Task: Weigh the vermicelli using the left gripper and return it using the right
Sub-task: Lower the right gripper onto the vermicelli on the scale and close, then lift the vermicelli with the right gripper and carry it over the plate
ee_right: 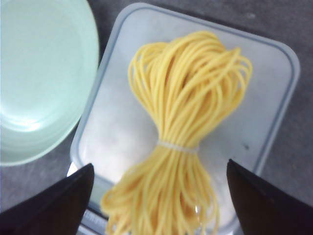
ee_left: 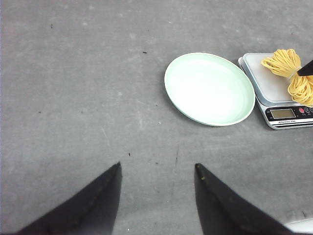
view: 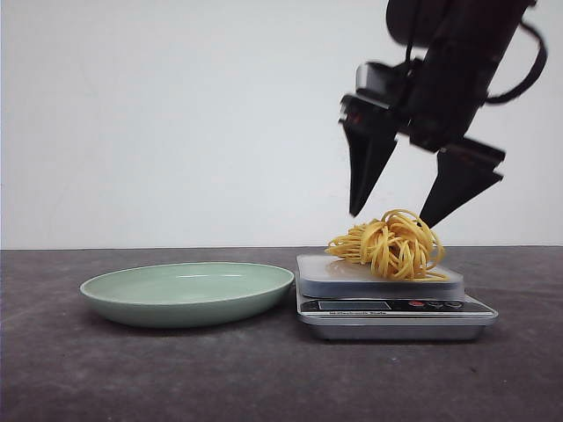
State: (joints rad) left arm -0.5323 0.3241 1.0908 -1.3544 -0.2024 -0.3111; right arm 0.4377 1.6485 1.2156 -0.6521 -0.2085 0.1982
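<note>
The vermicelli (view: pixel 391 244), a yellow-orange nest of looped strands tied at its middle, lies on the grey kitchen scale (view: pixel 352 272). My right gripper (view: pixel 390 215) is open just above it, one finger on each side, touching nothing. In the right wrist view the vermicelli (ee_right: pixel 188 122) lies between the two fingertips (ee_right: pixel 73 191) on the scale pan (ee_right: pixel 122 117). My left gripper (ee_left: pixel 157 169) is open and empty over bare table, far from the scale (ee_left: pixel 266 83) and the vermicelli (ee_left: pixel 288 68). It is out of the front view.
An empty pale green plate (view: pixel 123 294) sits just left of the scale, almost touching it. It also shows in the left wrist view (ee_left: pixel 176 95) and the right wrist view (ee_right: pixel 39 132). The dark grey table (view: pixel 264 378) stretches to a white back wall.
</note>
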